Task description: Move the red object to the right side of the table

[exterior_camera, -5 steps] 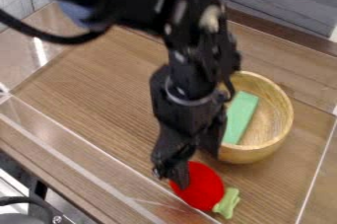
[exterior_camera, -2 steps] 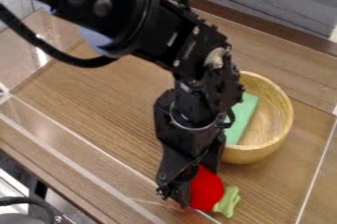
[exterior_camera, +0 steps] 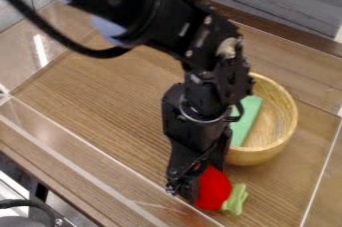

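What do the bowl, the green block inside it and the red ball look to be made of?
Bowl: probably light wood or bamboo, matte, pale tan; grain too blurred to confirm. Green block: flat, uniform dull green, maybe foam or painted wood. Red ball: matte, saturated red, likely felt or plush fabric.

Wood-grain table (exterior_camera: pixel 94 96), wooden bowl (exterior_camera: pixel 274 141), matte red object (exterior_camera: pixel 214 188).
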{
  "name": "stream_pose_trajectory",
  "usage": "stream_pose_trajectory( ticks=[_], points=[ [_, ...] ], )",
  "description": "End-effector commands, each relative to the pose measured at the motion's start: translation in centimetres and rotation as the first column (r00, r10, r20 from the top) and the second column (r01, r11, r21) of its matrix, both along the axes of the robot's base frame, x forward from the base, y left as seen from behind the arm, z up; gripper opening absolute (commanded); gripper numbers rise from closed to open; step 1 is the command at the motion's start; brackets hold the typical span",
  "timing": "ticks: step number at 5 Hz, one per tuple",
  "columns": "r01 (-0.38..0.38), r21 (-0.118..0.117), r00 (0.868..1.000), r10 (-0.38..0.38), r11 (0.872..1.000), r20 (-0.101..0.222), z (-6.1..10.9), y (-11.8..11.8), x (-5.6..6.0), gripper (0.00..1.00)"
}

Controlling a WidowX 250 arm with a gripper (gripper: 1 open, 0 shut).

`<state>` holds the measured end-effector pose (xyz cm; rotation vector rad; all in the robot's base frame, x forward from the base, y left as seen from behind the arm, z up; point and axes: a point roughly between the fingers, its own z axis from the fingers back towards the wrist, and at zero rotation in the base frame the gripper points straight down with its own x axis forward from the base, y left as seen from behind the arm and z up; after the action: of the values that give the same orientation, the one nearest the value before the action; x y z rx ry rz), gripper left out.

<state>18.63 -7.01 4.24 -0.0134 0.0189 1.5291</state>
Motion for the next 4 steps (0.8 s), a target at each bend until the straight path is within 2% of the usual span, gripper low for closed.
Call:
stream_pose_trajectory(
  ticks=[1,3,4],
  points=[
    [0.021,-0.012,1.000,-0.021,1.000,0.020,0.5,-1.4,1.4,1.00],
    [-0.075,-0.003,0.997,0.075,0.997,0.017,-1.9,-1.3,1.8,1.00],
    [-0.080,0.013,0.997,0.080,0.997,0.020,-2.3,-0.5,1.0,0.00]
  ],
)
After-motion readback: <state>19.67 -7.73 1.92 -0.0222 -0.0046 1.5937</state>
